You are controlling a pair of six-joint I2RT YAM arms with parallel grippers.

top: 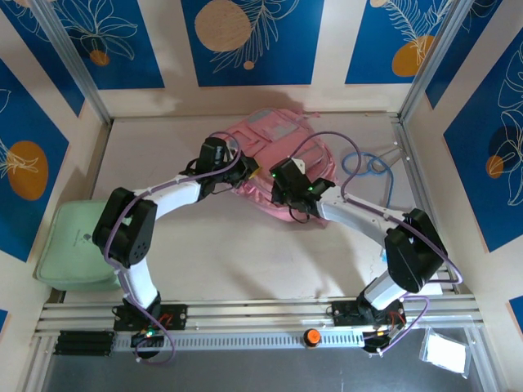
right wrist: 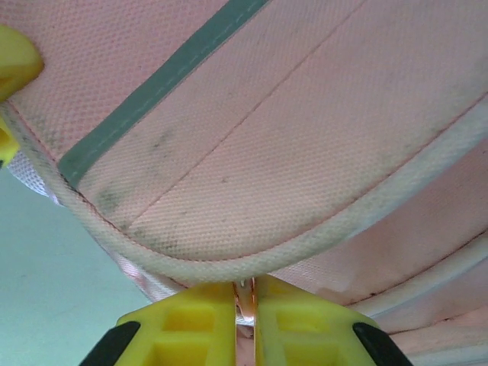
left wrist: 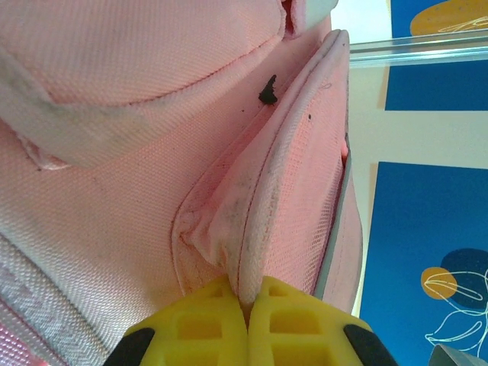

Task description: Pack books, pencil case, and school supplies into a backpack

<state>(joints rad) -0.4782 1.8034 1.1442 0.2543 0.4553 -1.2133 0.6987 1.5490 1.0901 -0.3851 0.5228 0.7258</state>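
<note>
at mid-table | arms bent inward | left tool (left wrist: 245, 293) clamped on backpack (top: 274, 132) fold | right tool (right wrist: 244, 293) pinching its zipper pull

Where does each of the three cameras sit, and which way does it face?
Top external: high behind the robot, facing down on the table and pink backpack; left arm and right arm show.
Left wrist: on the left arm, facing the backpack; left gripper shut on a fabric fold.
Right wrist: on the right arm, facing the backpack; right gripper shut on its zipper pull.
Shared: all show the backpack.
</note>
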